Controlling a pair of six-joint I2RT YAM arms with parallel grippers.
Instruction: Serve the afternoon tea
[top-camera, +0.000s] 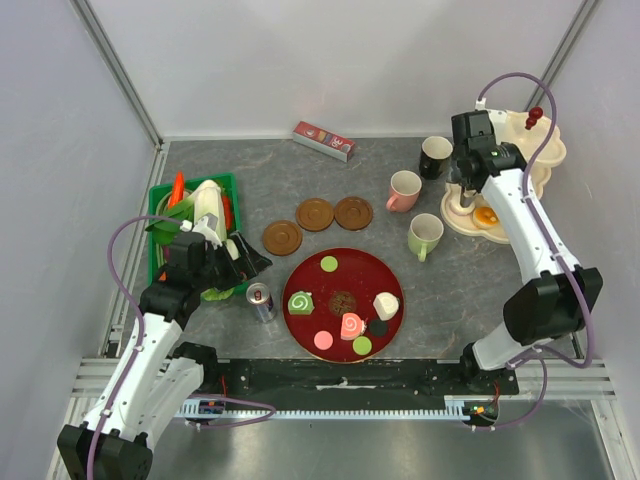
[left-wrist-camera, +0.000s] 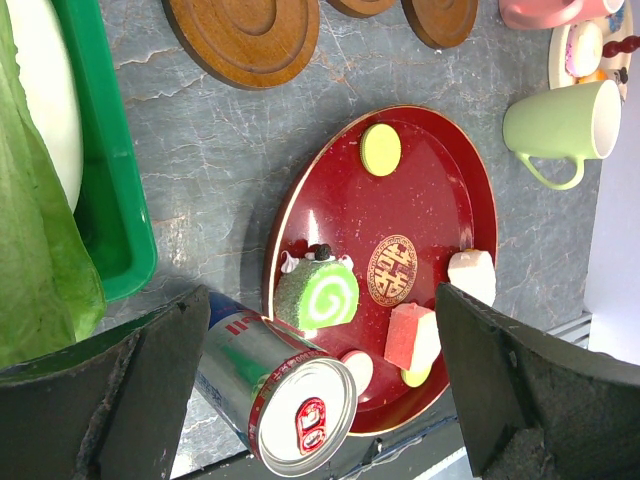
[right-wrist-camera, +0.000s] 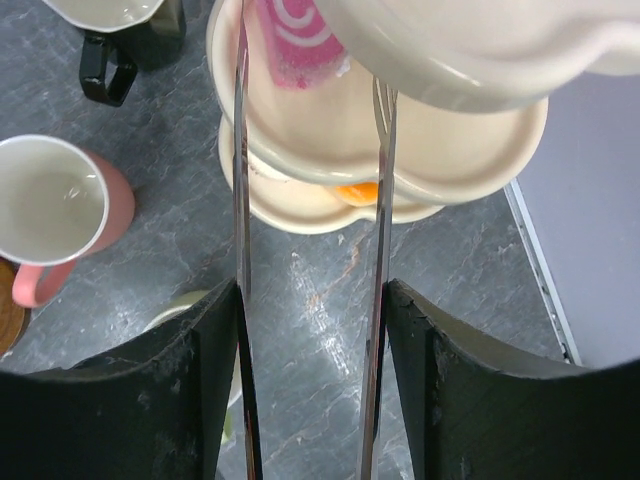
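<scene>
Below, grey marbled tabletop (top-camera: 250, 170), pale walls (top-camera: 350, 60).

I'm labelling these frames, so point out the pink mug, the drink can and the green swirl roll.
pink mug (top-camera: 404, 190), top external view, on its open mouth.
drink can (left-wrist-camera: 303, 412), left wrist view, on its lid.
green swirl roll (left-wrist-camera: 325, 297), left wrist view, on its spiral face.

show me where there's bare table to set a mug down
Bare table right of the red tray, below the pale green mug; the back strip between green crate and red box. Crowded by the stand and around the can.
</scene>
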